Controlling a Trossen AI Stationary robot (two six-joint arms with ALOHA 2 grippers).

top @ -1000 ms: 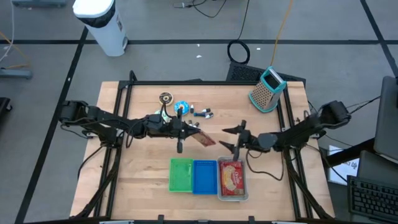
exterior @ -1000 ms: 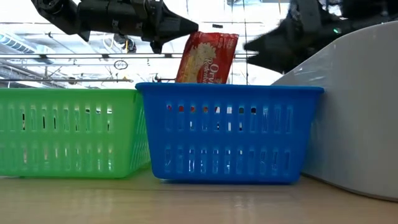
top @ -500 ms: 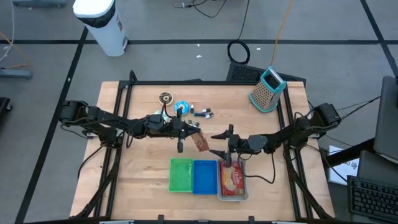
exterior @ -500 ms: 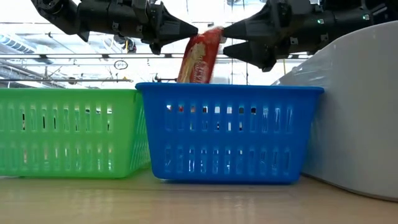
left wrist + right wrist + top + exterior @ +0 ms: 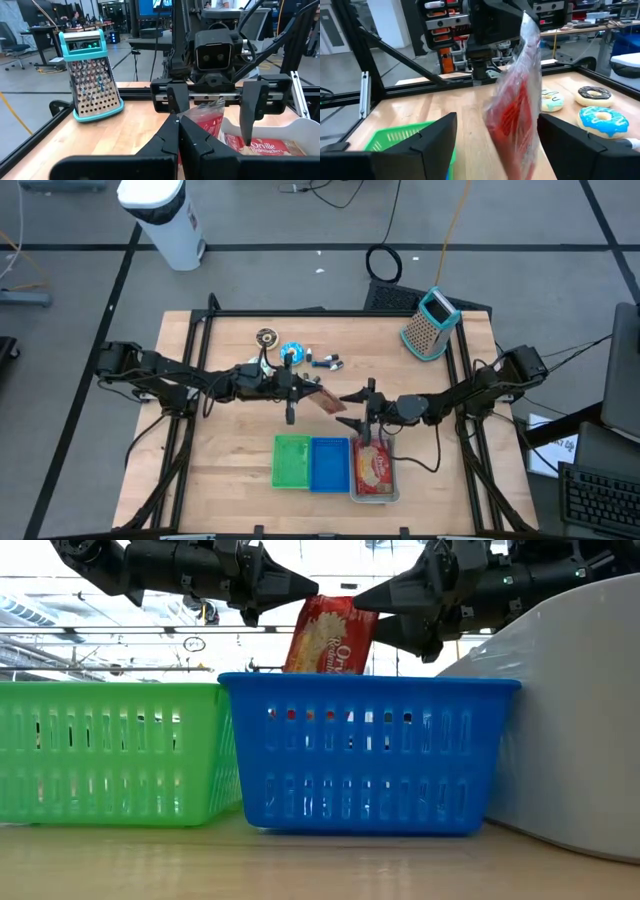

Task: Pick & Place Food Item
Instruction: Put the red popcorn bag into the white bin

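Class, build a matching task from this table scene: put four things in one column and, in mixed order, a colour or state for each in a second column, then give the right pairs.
Things:
1. left pincer
2. right pincer
3. cheese grater
4. middle basket

Colour or state:
A. blue
B. open, its fingers on either side of the popcorn bag
C. teal, standing upright at the table's far right corner
D. shut on the popcorn bag

Pairs: 1-D, 2-B, 3-C, 4-A
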